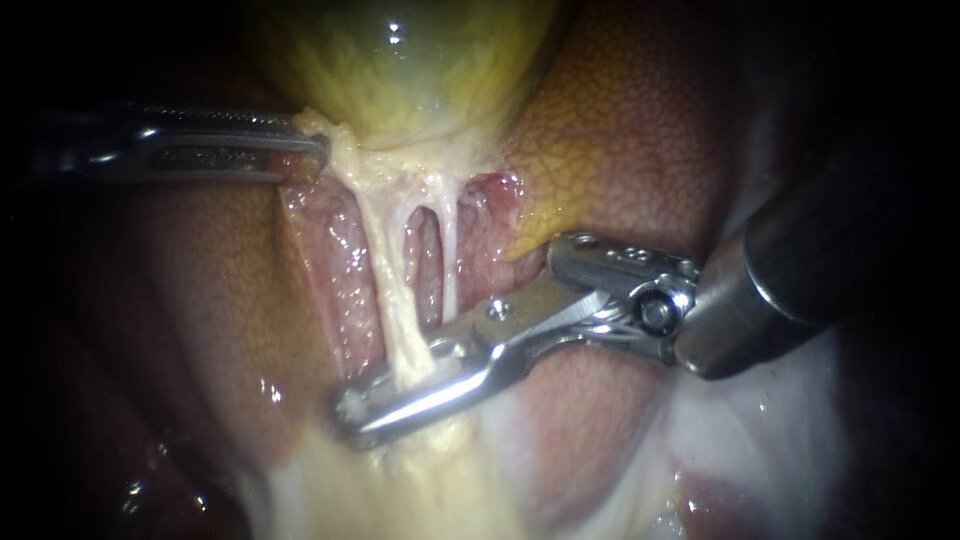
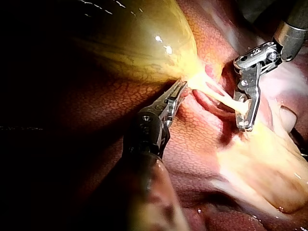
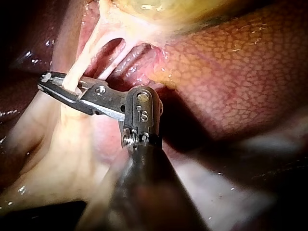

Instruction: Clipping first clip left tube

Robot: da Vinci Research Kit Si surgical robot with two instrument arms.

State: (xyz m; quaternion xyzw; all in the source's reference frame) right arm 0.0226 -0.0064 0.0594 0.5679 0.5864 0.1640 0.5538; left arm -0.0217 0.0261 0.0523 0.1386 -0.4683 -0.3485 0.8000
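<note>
right instrument (image 1: 352,412): bright polished metal, smooth, with a dark shaft (image 1: 800,270) of duller sheen. left instrument (image 1: 312,158): metal too, greyer (it lies in shadow), its jaws slotted. gallbladder (image 1: 420,70): smooth, wet, glossy with bright glints. liver (image 1: 620,150): moist, softly shining, finely netted. tube (image 1: 394,290): pale, stringy, slick.

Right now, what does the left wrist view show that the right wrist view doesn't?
Only the left wrist view: the left tool, jaws shut on the gallbladder at its pale base. Only the right wrist view: nothing extra, just the right tool from closer. Both: the right tool's jaws shut on the left tube, plus gallbladder and liver.
</note>
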